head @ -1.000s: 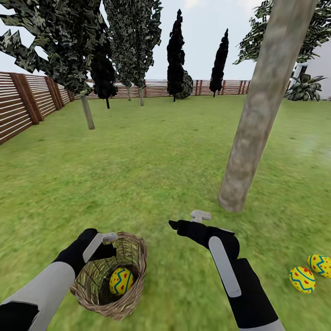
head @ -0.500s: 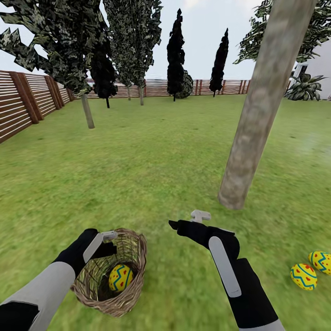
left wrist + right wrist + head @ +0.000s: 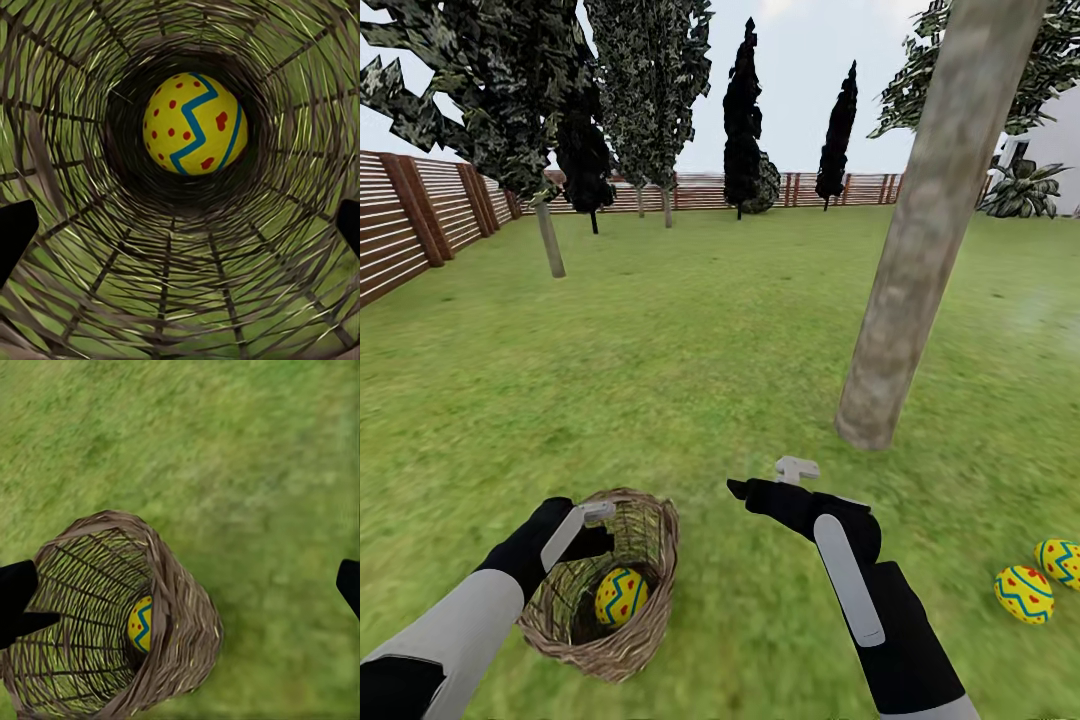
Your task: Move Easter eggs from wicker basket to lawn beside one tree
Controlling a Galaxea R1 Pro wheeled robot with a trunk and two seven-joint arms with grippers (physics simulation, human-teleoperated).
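**Garden lawn, basket upright, one egg inside**

Green lawn (image 3: 690, 330) fills the frame's middle; brown slat fence (image 3: 410, 225) runs along the left and far edge.

Wicker basket (image 3: 645, 640) at lower left stands upright, mouth toward the left gripper (image 3: 592, 520). One Easter egg (image 3: 620, 596) rests at its bottom; left wrist view shows this egg (image 3: 195, 124) deep inside the weave. Left gripper sits at the rim, fingers spread, holding nothing.

Right gripper (image 3: 765, 482) at lower centre hovers over grass, fingers apart, empty.

Two eggs (image 3: 1024, 594) lie touching on grass at lower right, near the thick tree trunk (image 3: 920, 260). Dark cypresses (image 3: 742, 120) stand by the far fence.
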